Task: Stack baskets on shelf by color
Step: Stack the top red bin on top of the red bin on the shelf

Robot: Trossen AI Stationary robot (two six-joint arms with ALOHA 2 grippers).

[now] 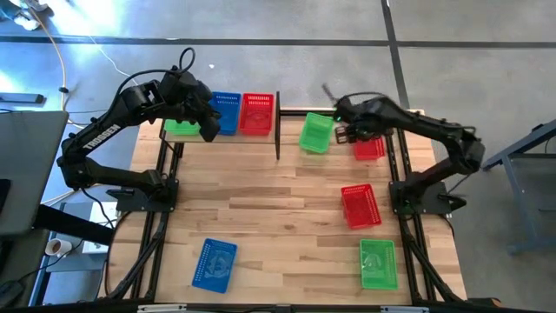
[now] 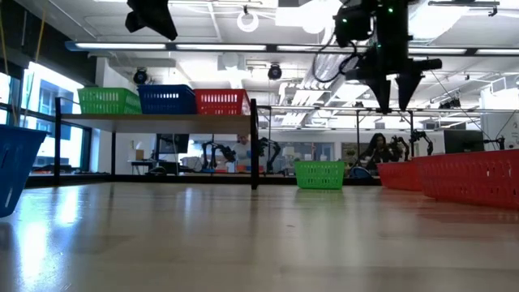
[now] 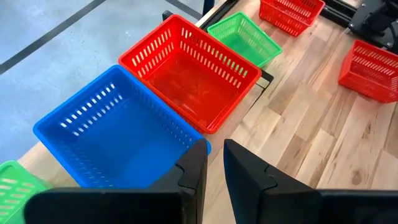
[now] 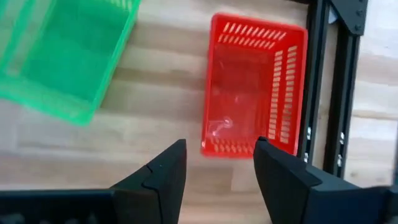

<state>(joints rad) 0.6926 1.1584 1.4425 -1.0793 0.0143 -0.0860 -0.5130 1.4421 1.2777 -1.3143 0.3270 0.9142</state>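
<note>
Looking down, a plank table [image 1: 287, 217] fills the view, with two dark arms reaching in from either side. The left arm [image 1: 100, 139] carries white lettering on its forearm, too small to read for certain.

At the table's far left stands the shelf [image 1: 282, 130], a light board in a thin black frame. Three baskets sit on it in a row: a green basket [image 1: 181, 128], a blue basket [image 1: 226, 113] and a red basket [image 1: 257, 113], each touching its neighbour.

Five more baskets lie on the table. A second green basket [image 1: 316, 133] rests tilted just past the shelf's right end. A second red basket [image 1: 370, 147] sits near the right frame rail, beside the green one. A third red basket [image 1: 360, 206] lies farther forward on the right, and a third green basket [image 1: 378, 263] lies at the near right. A second blue basket [image 1: 214, 263] lies at the near left.

The left gripper [image 3: 212, 163] hangs above the shelf's front edge beside the blue basket, fingers nearly together, holding nothing. The right gripper [image 4: 217, 165] hovers over the second red basket, fingers apart and empty.
</note>
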